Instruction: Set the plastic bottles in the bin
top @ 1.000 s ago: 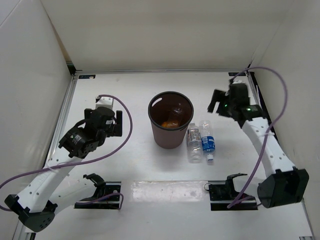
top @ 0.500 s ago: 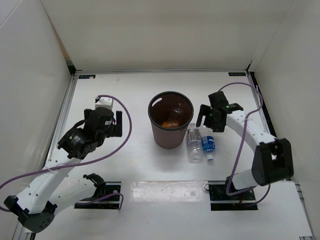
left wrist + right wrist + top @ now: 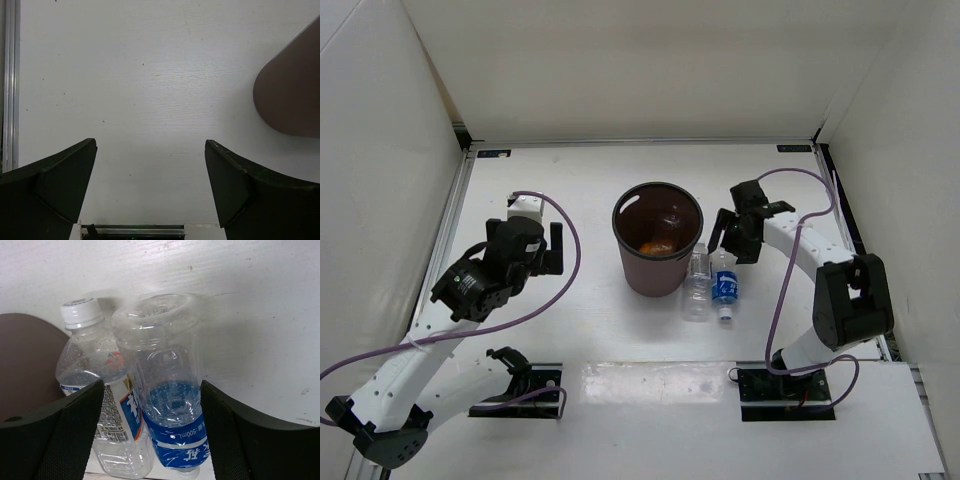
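Note:
The maroon bin [image 3: 658, 262] stands mid-table, with an orange bottle [image 3: 654, 245] lying inside it. Two bottles lie side by side just right of the bin: a clear one [image 3: 696, 287] with a white cap and one with a blue label [image 3: 724, 284]. My right gripper [image 3: 729, 240] is open over their far ends. In the right wrist view its jaws [image 3: 151, 386] stand wide around the blue-label bottle [image 3: 172, 405], with the white-capped bottle [image 3: 97, 400] beside the left finger and the bin [image 3: 22, 360] at left. My left gripper [image 3: 556, 250] is open and empty [image 3: 150, 144].
White walls enclose the table on three sides. The bin's side [image 3: 292, 95] shows at the right of the left wrist view. Two black mounts [image 3: 525, 385] [image 3: 785, 385] sit at the near edge.
My right arm swung in from the far right and came down over the two bottles. The bottles slid slightly left toward the bin. The left arm barely moved.

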Controlling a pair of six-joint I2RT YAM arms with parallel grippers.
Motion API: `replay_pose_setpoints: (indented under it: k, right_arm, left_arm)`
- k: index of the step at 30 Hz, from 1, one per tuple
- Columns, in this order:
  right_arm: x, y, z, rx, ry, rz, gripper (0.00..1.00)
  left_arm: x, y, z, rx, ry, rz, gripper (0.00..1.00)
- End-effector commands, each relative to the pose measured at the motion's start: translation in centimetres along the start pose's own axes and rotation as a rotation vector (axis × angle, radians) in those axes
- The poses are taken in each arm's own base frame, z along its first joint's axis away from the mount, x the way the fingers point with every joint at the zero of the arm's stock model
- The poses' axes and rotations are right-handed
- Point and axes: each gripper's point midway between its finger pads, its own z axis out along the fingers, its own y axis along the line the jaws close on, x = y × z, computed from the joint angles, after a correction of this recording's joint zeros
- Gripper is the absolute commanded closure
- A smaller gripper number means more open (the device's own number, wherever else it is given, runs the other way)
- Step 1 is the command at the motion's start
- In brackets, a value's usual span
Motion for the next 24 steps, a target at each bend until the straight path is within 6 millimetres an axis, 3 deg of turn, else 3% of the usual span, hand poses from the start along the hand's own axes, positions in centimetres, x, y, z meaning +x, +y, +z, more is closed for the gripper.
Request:
replay_pose_setpoints:
  k: [1,18,24]
  right_arm:
    - [0.8,-0.8,0.5,0.069,0.043,0.007,0.21]
    - [1.9,-2.5,0.7,0.291,0.118,-0.116,0.24]
    - [1.9,-2.5,0.8,0.356,0.122,-0.155,0.38]
  left_arm:
    - [-0.3,0.1,-0.3,0.01,-0.016,-0.013,0.0]
    - [-0.3,0.1,-0.4,0.011,-0.018,-0.013,0.0]
    - [-0.2,0.0,-0.3,0.013,-0.015,-0.015,0.0]
